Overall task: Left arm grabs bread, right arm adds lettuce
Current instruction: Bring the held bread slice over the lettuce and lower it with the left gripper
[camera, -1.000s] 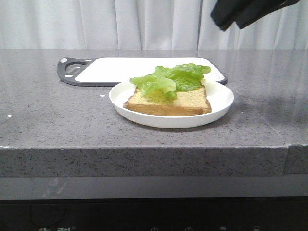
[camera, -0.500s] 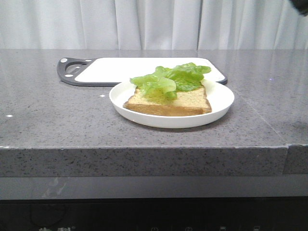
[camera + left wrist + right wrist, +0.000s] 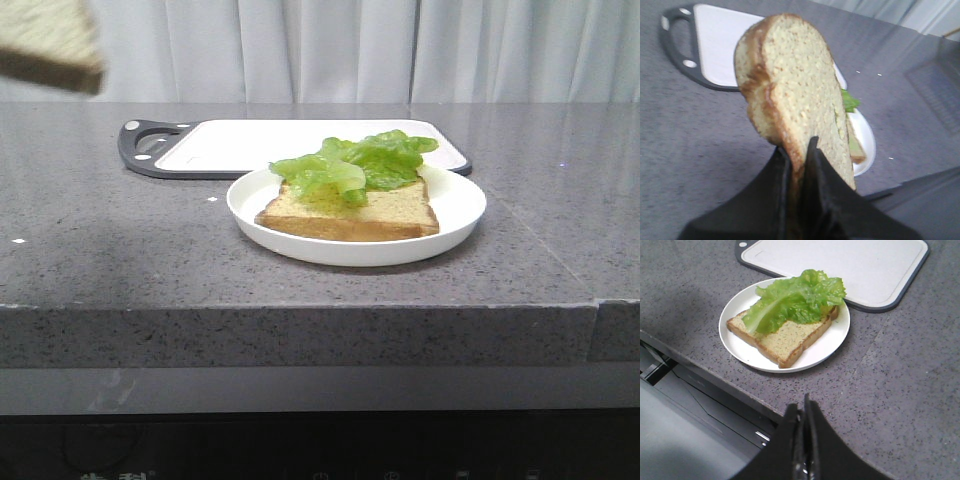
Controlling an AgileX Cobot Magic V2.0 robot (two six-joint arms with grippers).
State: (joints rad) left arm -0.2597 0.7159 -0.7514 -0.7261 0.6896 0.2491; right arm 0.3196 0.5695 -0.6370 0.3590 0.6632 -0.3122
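Note:
The bread [image 3: 795,85], a thick tan slice with a brown crust, hangs in the air with my left gripper [image 3: 797,146] shut on its lower edge. In the front view only its corner [image 3: 50,40] shows at the top left, above the counter and left of the plate; the gripper itself is out of that frame. The green ruffled lettuce [image 3: 360,160] [image 3: 795,300] lies on another bread slice [image 3: 350,215] on the white plate [image 3: 450,215]. My right gripper [image 3: 800,402] is shut with nothing in it, above the counter's front edge, on the near side of the plate [image 3: 825,347].
A white cutting board [image 3: 260,140] with a dark grey rim and handle lies behind the plate. The grey speckled counter ends in a front edge [image 3: 300,310] with a drop below it. White curtains hang at the back.
The right gripper has left the front view at the upper right. The bread held by the left gripper has come into that view at the upper left. Plate and lettuce have not moved.

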